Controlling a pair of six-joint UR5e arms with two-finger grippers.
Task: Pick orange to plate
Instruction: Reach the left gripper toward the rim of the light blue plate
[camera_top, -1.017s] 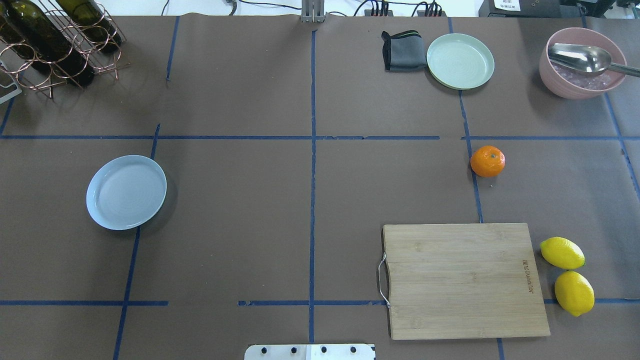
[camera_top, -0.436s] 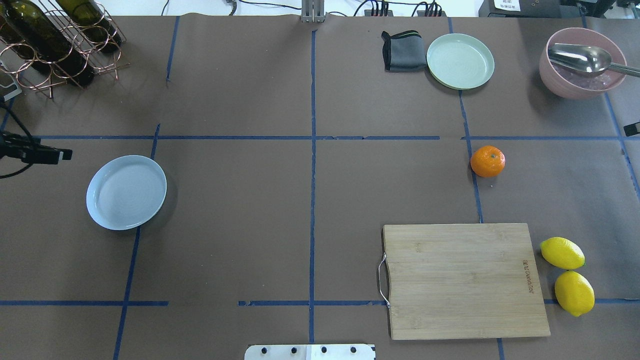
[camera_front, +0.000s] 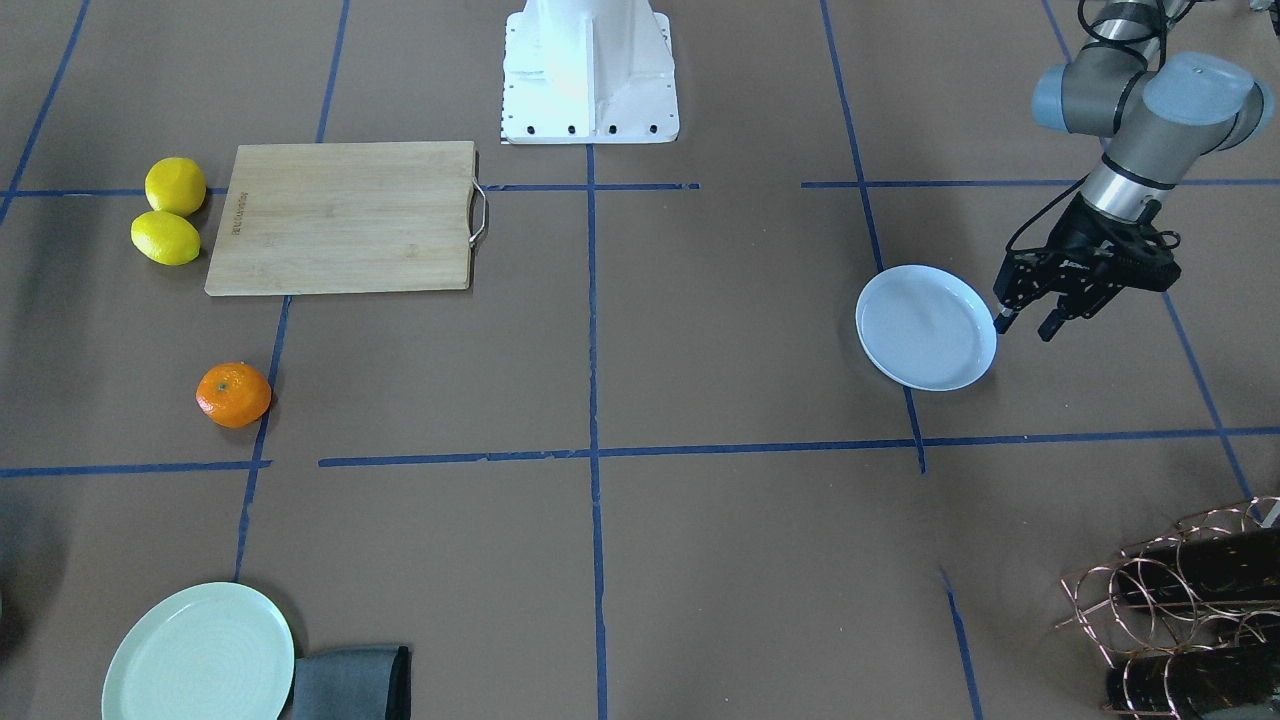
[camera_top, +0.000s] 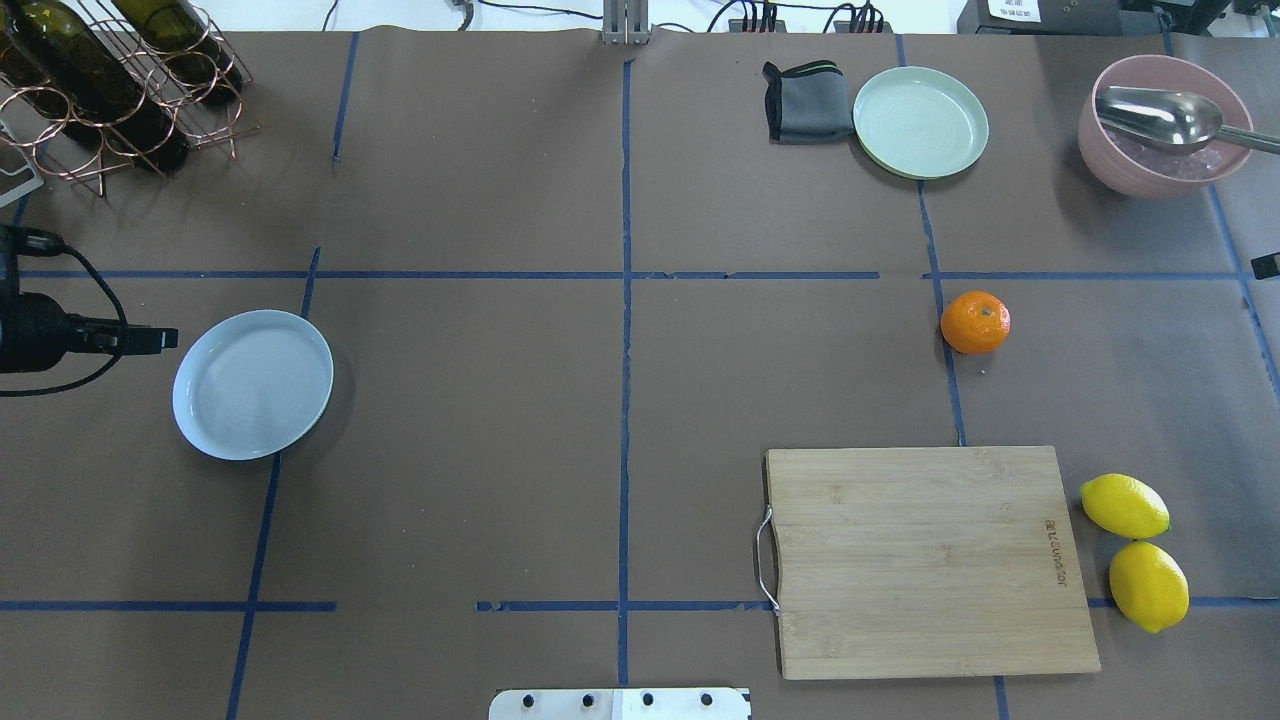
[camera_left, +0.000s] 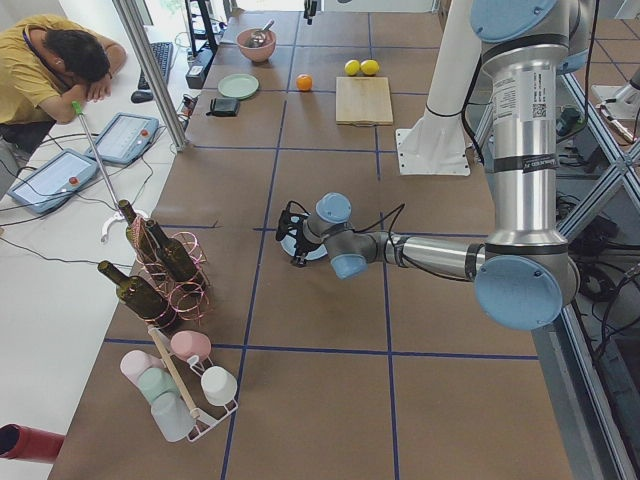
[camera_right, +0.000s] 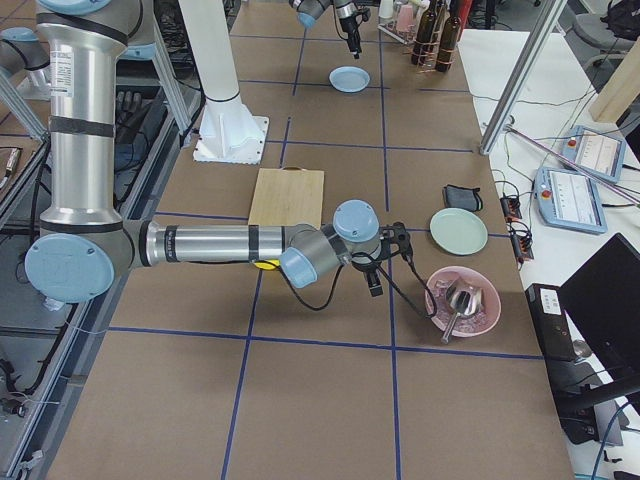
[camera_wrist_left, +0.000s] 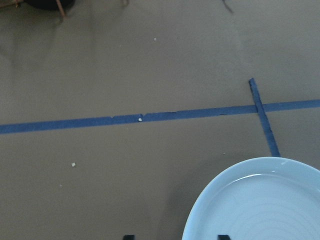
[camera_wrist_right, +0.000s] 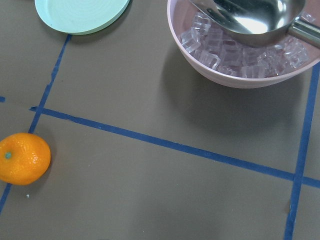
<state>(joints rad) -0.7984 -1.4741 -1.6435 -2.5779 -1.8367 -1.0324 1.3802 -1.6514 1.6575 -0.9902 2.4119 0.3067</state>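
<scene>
The orange lies on the brown table on the right half, on a blue tape line; it also shows at the lower left of the right wrist view. The bluish-white plate sits empty on the left half. My left gripper hovers open just outside the plate's rim, nothing between its fingers. My right gripper hangs low between the orange and the pink bowl; only a dark sliver of it shows in the overhead view, and it is wide open.
A wooden cutting board lies near the robot's base, two lemons beside it. At the far right stand a pale green plate, a grey cloth and a pink bowl with ice and a scoop. A bottle rack is far left.
My left gripper has come in from the left edge and moved toward the plate's rim. A tip of the right gripper has appeared at the right edge. Orange and plate have not moved.
</scene>
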